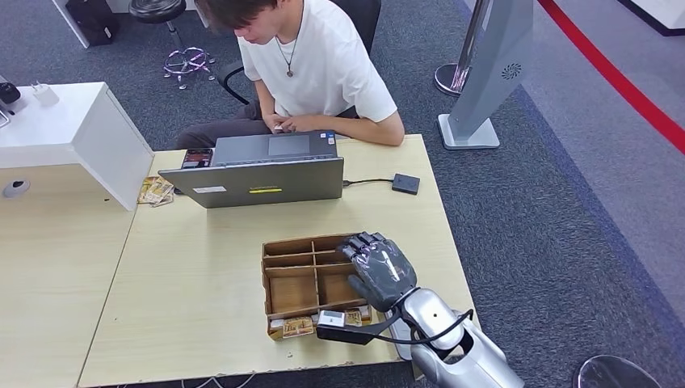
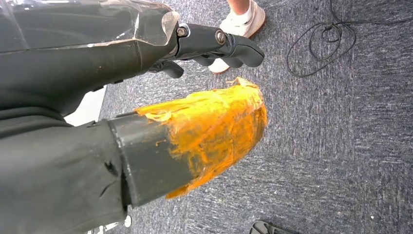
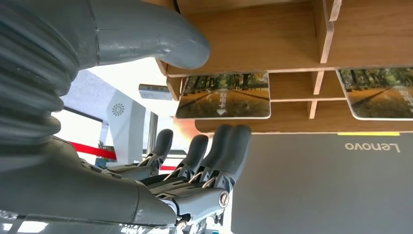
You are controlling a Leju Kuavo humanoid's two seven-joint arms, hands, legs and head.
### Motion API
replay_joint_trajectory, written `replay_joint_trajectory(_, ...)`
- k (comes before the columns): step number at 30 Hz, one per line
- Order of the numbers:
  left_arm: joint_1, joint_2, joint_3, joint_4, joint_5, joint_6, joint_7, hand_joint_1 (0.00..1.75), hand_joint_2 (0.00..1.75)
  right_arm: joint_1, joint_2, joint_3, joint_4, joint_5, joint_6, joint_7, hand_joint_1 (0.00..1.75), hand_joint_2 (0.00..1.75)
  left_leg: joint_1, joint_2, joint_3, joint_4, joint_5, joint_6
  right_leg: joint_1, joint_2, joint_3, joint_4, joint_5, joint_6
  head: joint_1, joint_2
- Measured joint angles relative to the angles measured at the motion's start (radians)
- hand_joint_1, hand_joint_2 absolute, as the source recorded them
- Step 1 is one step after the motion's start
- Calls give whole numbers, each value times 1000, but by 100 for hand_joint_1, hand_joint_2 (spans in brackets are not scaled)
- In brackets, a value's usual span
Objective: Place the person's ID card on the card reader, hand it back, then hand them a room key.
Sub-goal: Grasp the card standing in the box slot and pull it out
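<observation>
My right hand (image 1: 378, 268) hovers over the right end of a wooden divided organiser (image 1: 300, 279) near the table's front edge. Its thumb (image 3: 146, 34) and fingers (image 3: 214, 151) are spread with nothing between them. Room key cards (image 3: 223, 96) printed with a tree-lined path lie at the organiser's front. A small black card reader (image 1: 406, 183) sits at the table's far right, cabled to the laptop. My left hand (image 2: 209, 126), thumb wrapped in orange tape, hangs over grey carpet holding nothing.
A grey laptop (image 1: 262, 170) stands open mid-table, its lid (image 3: 341, 185) toward me. A person in a white shirt (image 1: 323, 65) sits behind it, hands together at the table's edge. Loose cards (image 1: 156, 191) lie left of the laptop. A white box (image 1: 73, 133) stands on the left table.
</observation>
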Motion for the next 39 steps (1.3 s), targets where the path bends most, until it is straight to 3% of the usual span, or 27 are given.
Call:
replay_joint_trajectory(5, 0, -1, 0, 0, 0, 0, 0, 0, 0, -6, 4, 0, 5, 0, 1, 0, 140, 175, 0, 0, 0, 0, 0, 0, 0, 0, 0, 0, 0, 0, 0, 0)
replay_joint_trajectory(6, 0, -1, 0, 0, 0, 0, 0, 0, 0, -7, 4, 0, 6, 0, 1, 0, 144, 175, 0, 0, 0, 0, 0, 0, 0, 0, 0, 0, 0, 0, 0, 0)
replay_joint_trajectory(20, 0, -2, 0, 0, 1, -2, 0, 0, 0, -15, 6, 0, 13, 2, -3, 0, 174, 175, 0, 0, 0, 0, 0, 0, 0, 0, 0, 0, 0, 0, 0, 0)
replay_joint_trajectory(39, 0, -3, 5, 0, 18, 1, -1, 0, 0, 58, -27, -26, -187, 29, -85, 5, 175, 175, 0, 0, 0, 0, 0, 0, 0, 0, -1, 0, 0, 0, 0, 0)
